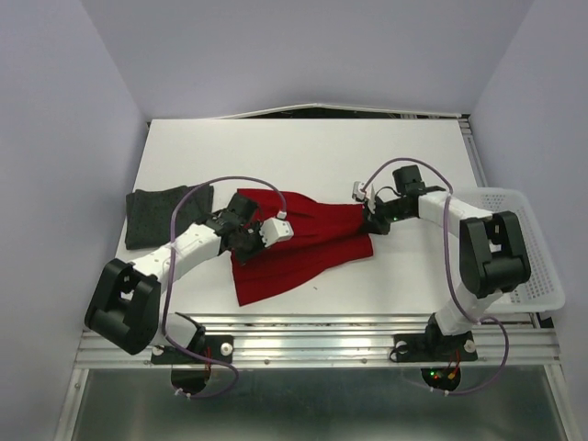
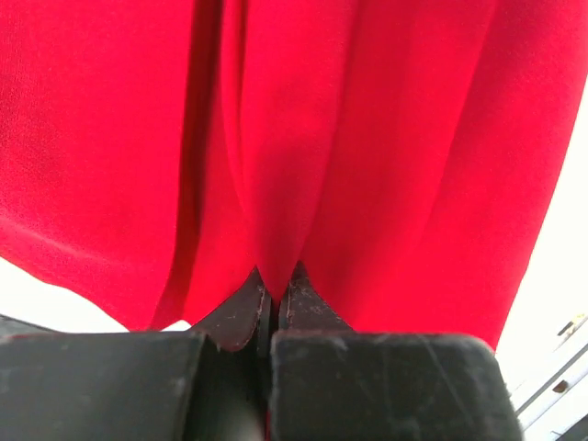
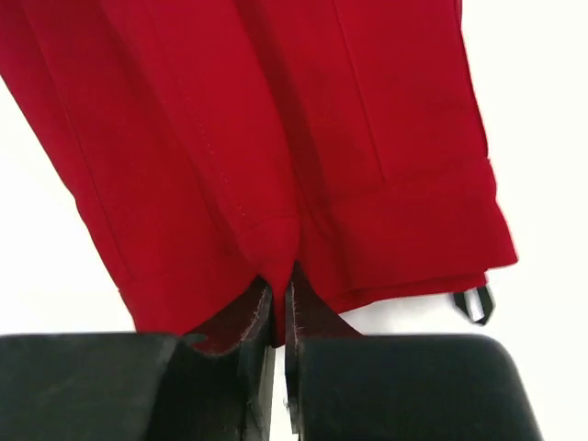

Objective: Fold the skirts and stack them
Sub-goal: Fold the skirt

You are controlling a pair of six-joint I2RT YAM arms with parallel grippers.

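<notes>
We look down on a white table point(image 1: 303, 156) closed in by pale lilac walls, with an aluminium rail point(image 1: 322, 344) along its near edge where both arm bases are bolted. The red skirt point(image 1: 303, 243) lies near the middle of the table. It is narrow at its right end and flares towards the near left, its pleats running along its length. The dark grey skirt point(image 1: 156, 216) sits well apart from it by the table's left edge, folded into a flat rectangle and touched by neither arm. A white mesh basket point(image 1: 549, 276) stands at the right edge, behind the right arm's elbow.

The left gripper point(image 2: 276, 276) is at the red skirt's left side. In its wrist view we see the two dark fingers pressed together with a fold of red cloth pinched between their tips and pleats fanning away above them. The right gripper point(image 3: 278, 276) is at the skirt's narrow right end. There too the fingers are closed tight on a ridge of red fabric. Beside them runs a stitched band point(image 3: 413, 220) with a small black loop point(image 3: 473, 303) poking out at its corner, and white table shows on both sides. Purple cables point(image 1: 230, 184) arc over both arms.
</notes>
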